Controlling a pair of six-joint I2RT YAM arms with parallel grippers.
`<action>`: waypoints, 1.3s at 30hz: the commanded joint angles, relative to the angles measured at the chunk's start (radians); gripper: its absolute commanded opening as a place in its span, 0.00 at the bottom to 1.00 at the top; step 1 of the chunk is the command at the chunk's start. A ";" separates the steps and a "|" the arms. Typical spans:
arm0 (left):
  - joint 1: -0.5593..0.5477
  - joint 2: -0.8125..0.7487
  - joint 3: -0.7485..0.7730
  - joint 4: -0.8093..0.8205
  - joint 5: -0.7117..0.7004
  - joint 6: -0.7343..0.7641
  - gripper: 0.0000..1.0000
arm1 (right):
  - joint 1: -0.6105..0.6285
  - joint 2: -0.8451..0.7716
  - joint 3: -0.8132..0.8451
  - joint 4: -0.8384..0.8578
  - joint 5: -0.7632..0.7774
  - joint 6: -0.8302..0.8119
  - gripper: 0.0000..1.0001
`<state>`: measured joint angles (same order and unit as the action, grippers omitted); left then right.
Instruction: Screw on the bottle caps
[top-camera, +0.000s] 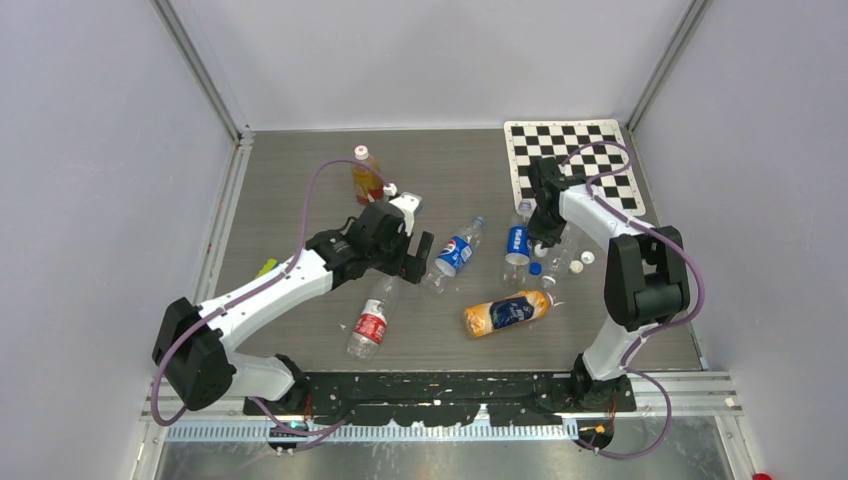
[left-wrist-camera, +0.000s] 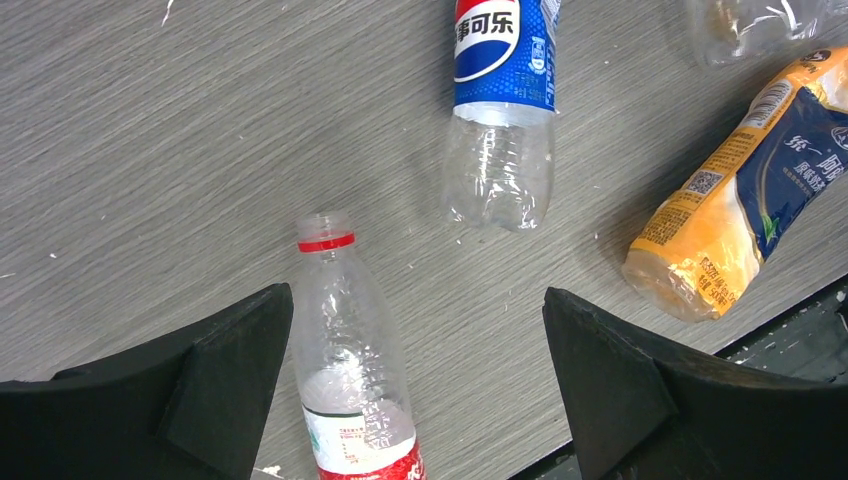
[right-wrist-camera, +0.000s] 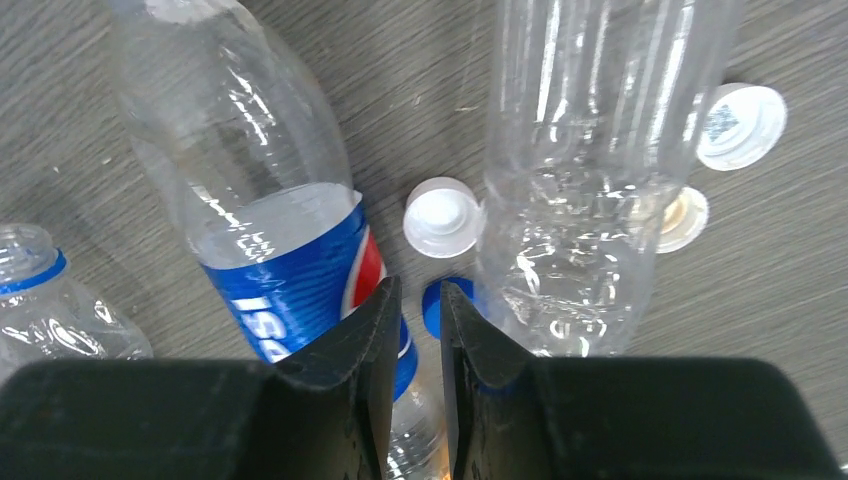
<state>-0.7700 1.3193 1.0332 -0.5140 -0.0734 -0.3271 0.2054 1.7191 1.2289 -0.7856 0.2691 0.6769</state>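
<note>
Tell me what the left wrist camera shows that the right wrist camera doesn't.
Only the left wrist: the left gripper with its jaws wide apart, an uncapped red-ringed bottle lying on its side, and an orange-labelled bottle.

Only the right wrist: the right gripper with its jaws nearly together, a blue cap showing in the gap, a white cap, a second white cap, and a clear unlabelled bottle.

Both: the grey table and a Pepsi-labelled bottle, though I cannot tell whether it is the same one.

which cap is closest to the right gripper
The white cap beside the blue one, right at the right gripper's fingertips. The blue cap and the other white caps lie farther out on the table.
</note>
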 joint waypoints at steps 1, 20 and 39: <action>0.006 -0.029 -0.006 0.003 -0.013 0.020 1.00 | 0.018 0.006 0.038 0.031 -0.042 -0.018 0.29; 0.008 -0.056 -0.017 -0.006 -0.018 0.014 1.00 | 0.019 0.151 0.049 0.088 0.021 -0.022 0.33; 0.008 -0.307 -0.203 0.352 0.150 -0.027 1.00 | 0.023 -0.271 -0.105 0.211 -0.302 -0.005 0.02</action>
<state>-0.7670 1.0737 0.8642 -0.3553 -0.0032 -0.3290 0.2230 1.6146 1.1790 -0.6678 0.1310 0.6495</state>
